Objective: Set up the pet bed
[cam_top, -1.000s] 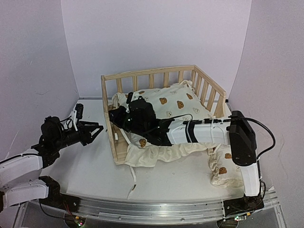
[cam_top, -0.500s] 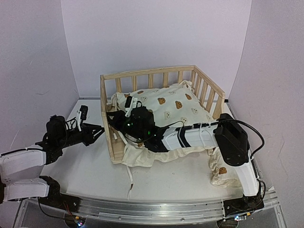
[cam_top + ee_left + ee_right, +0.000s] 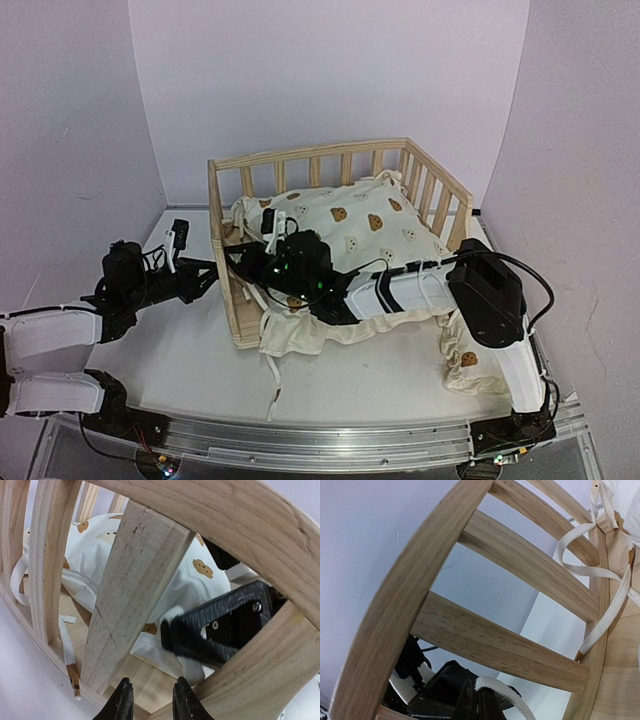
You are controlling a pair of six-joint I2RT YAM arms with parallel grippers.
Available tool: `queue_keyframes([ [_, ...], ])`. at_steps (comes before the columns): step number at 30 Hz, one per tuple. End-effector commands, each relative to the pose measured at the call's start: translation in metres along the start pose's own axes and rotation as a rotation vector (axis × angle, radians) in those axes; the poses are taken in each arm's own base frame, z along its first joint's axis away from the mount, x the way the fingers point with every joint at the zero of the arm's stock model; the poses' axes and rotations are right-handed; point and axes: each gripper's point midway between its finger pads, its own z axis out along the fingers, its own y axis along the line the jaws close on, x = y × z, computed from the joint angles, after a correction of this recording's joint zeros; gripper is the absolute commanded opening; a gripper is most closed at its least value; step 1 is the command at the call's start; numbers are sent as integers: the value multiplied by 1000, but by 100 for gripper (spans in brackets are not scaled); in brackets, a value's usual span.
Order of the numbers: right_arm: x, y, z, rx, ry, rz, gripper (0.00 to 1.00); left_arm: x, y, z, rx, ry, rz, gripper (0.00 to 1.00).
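Two end effectors meet at the left side rail of the pet bed (image 3: 330, 155).
The right end effector (image 3: 477, 702) is closed flat on a cream tie (image 3: 492, 682) just inside the rail, and the right arm reaches across the bear-print cushion (image 3: 370, 225) from the right. The left end effector (image 3: 150, 705) is outside the same rail, level with its lower part, its fingers a narrow gap apart with nothing seen between them; whether they touch the wood cannot be told. The two face each other through the same gap between slats, and the right end effector shows through it with the tie at its tip. The pet bed stands upright at mid-bench, open side toward the arms, with the cushion rumpled inside and spilling over the front edge. A small matching pillow (image 3: 465, 350) lies on the bench (image 3: 180, 360) beside the bed's right front corner.
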Motion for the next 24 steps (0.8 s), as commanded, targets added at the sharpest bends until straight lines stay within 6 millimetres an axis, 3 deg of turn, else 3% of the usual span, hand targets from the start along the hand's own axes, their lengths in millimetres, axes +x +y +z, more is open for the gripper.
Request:
queue_keyframes([
  [1, 51, 52, -20, -160, 194, -50, 0, -19, -44, 7, 171, -51, 18, 27],
  [7, 50, 57, -46, -151, 214, -68, 0, -5, -73, 5, 241, -42, -26, 27],
  [15, 60, 68, -49, -215, 265, -70, 0, -3, -58, -32, 115, -169, -11, 34],
  [18, 60, 67, -50, -231, 255, -96, 0, -6, -51, -33, 76, -174, -35, 34],
  [24, 58, 55, -45, -211, 213, -131, 0, -6, -51, -27, 159, -95, -111, 30],
])
